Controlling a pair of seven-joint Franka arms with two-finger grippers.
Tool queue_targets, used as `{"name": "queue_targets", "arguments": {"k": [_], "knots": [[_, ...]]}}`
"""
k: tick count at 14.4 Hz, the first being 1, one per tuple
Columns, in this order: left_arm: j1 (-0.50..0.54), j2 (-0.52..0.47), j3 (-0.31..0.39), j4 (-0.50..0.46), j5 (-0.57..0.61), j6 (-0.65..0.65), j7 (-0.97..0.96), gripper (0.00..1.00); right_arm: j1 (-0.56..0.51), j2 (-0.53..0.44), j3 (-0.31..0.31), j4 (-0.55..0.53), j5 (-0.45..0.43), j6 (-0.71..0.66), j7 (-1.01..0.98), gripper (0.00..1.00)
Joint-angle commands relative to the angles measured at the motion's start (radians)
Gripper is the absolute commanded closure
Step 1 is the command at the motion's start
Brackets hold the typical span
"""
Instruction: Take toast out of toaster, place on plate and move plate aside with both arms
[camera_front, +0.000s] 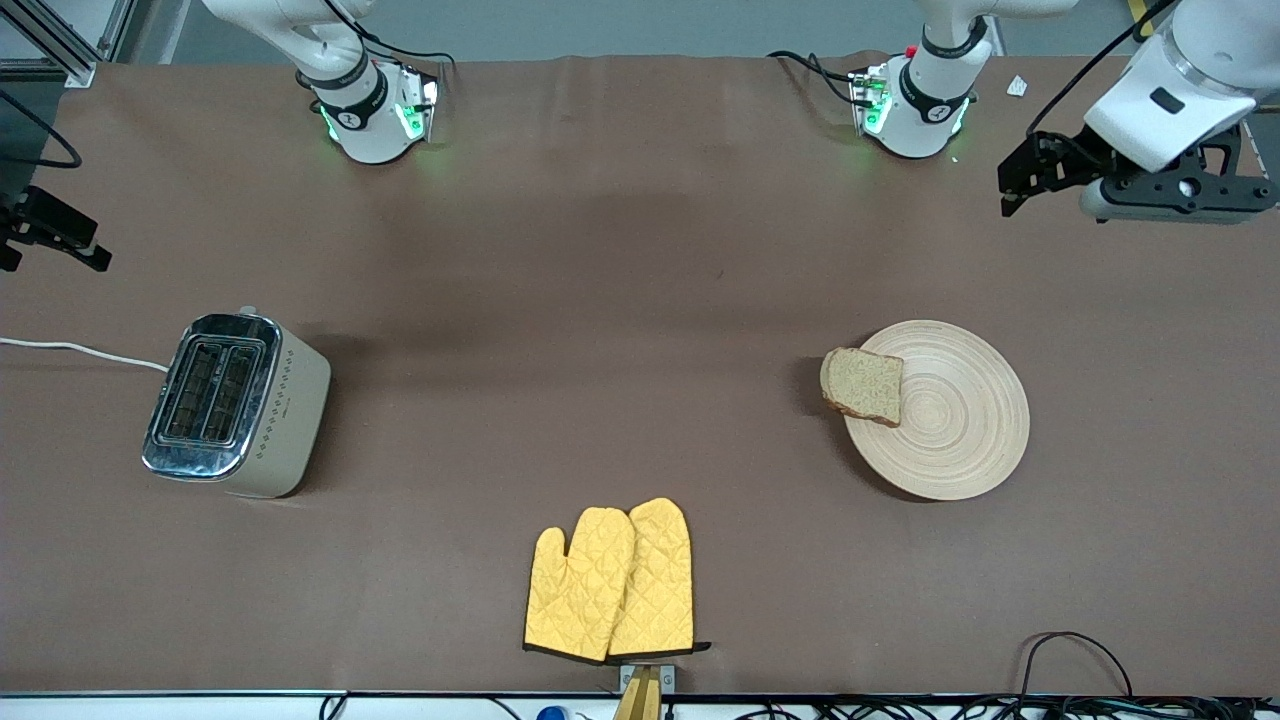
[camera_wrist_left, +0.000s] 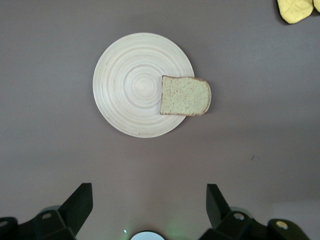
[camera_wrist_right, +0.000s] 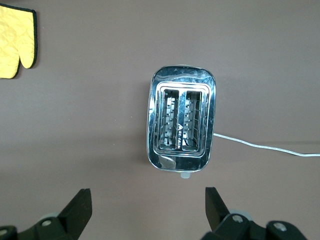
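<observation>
The round pale wooden plate (camera_front: 950, 420) lies on the brown table toward the left arm's end. The toast (camera_front: 863, 385) lies flat on the plate's rim, on the side toward the right arm's end, and part of it overhangs the rim. Both also show in the left wrist view: plate (camera_wrist_left: 130, 85), toast (camera_wrist_left: 185, 95). My left gripper (camera_front: 1012, 190) hangs open and empty in the air over the table near its own base, apart from the plate; its fingers (camera_wrist_left: 80, 202) stand wide. My right gripper (camera_front: 55, 240) is at the table's end over the toaster side, open and empty (camera_wrist_right: 147, 197).
A silver and cream two-slot toaster (camera_front: 235, 405) with empty slots (camera_wrist_right: 181, 122) stands toward the right arm's end, its white cord (camera_front: 80, 350) running off the table. Two yellow oven mitts (camera_front: 610, 580) lie at the table edge nearest the front camera.
</observation>
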Motion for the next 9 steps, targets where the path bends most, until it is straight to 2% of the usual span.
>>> {"name": "queue_targets", "arguments": {"k": [1,9], "knots": [[0.011,-0.047,0.011,-0.050,0.016,0.018,0.017,0.00,-0.012,-0.003,0.013,-0.002,-0.017,0.001,0.015,0.00],[0.051,-0.029,0.013,0.004,0.016,0.003,-0.002,0.00,-0.010,-0.003,0.013,-0.004,-0.017,0.004,0.015,0.00]]}}
